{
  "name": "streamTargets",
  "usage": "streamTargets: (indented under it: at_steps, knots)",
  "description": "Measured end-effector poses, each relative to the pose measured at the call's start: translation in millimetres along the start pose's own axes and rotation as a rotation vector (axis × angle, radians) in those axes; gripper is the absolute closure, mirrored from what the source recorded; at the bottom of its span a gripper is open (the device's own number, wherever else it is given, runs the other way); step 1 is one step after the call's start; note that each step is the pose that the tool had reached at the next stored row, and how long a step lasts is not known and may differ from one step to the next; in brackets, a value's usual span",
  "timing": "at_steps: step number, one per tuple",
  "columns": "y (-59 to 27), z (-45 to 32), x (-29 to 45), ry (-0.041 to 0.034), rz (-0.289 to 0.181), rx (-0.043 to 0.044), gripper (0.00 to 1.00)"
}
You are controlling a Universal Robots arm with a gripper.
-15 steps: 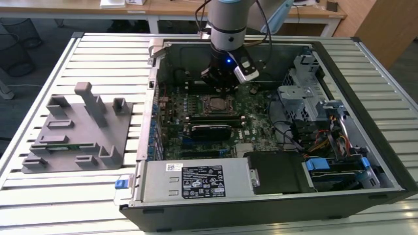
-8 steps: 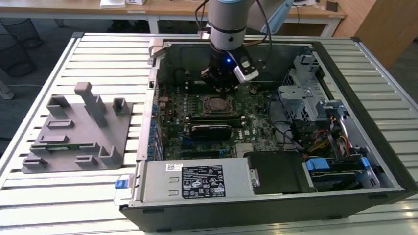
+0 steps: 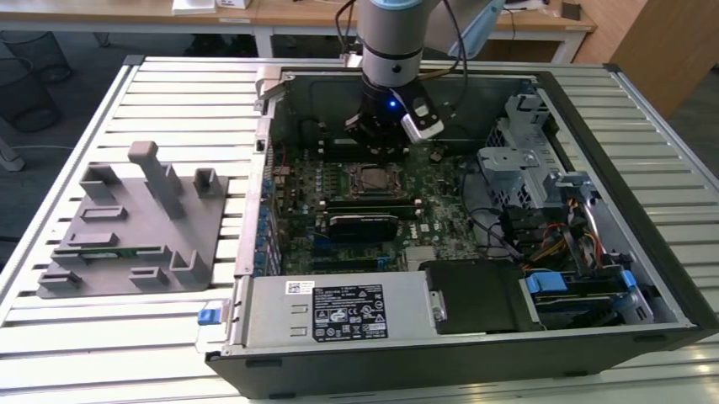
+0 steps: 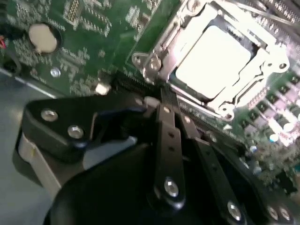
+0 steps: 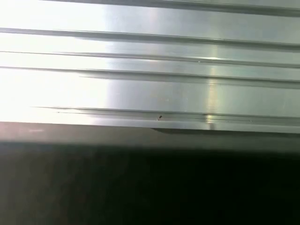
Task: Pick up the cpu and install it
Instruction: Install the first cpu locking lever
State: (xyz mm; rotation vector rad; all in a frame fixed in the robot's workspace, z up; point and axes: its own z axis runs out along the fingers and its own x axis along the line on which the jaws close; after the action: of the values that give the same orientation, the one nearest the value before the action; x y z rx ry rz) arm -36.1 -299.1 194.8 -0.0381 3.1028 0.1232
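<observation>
Second wrist view is showing me the cpu sitting in its socket; the gripper looks pinched together, holding nothing, so I'm keeping clear of the frame.

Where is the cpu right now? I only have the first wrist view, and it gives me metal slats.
Observer: In the second wrist view the cpu lies in the socket, with the metal frame around it.
Operator: And the hand?
Observer: The hand is beside the socket's frame, not on the cpu. I cannot tell whether it touches the frame.
Operator: Where is that in the case?
Observer: In the exterior view the arm reaches into the open case, with the hand just beyond the socket. A grey tray sits outside, on the exterior view's left.
</observation>
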Motion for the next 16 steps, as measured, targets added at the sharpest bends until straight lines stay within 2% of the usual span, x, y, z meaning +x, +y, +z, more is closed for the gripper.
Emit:
streamTargets:
  at_steps: [7, 16]
  knots:
    - [0.7, -8.8, -0.4, -0.0001, 0.0, -0.0004, 0.89]
    - [-4.8, -9.8, -0.3, -0.0001, 0.0, 0.0007, 0.89]
